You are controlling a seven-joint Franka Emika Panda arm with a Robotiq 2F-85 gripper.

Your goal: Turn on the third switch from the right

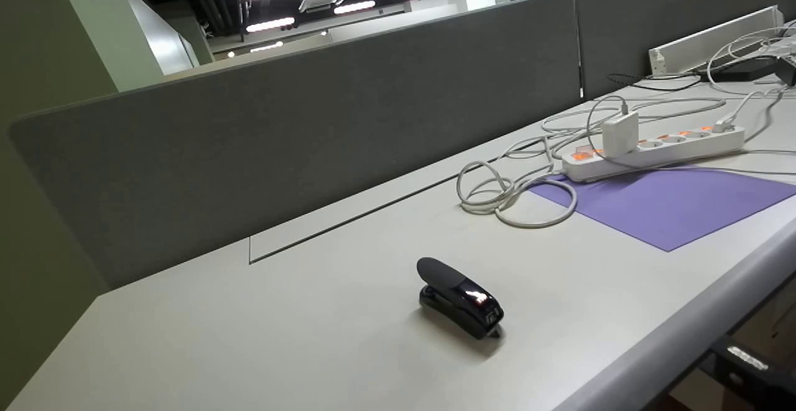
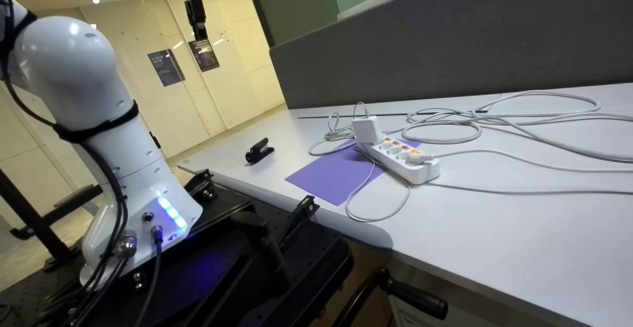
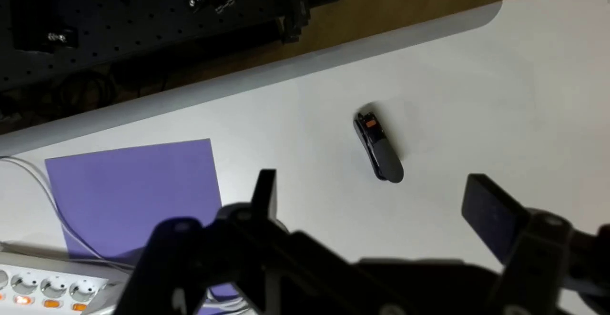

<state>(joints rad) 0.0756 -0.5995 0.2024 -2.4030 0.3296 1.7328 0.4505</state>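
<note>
Robotiq gripper [image 3: 371,188] with jaws spread wide in the wrist view, above the white desk [image 3: 476,91], with a black stapler [image 3: 379,148] on the desktop below, seen through the gap. At lower left, cut off by the view's edge, a white power strip [image 3: 37,281] partly over a purple sheet [image 3: 138,186], bearing a row of orange switches [image 3: 51,303], including a brightly glowing one; impossible to tell for sure the third from the right. In an exterior view, power strip near a grey partition [image 1: 348,119], with a white charger [image 1: 620,134] in one end, a plug [image 1: 723,124] at the other, and looped cables [image 1: 536,226] just beside. In an exterior view, white Panda arm [image 2: 138,168] at left, gripper high at the top, well apart from the strip; stapler well apart from the charger.
</note>
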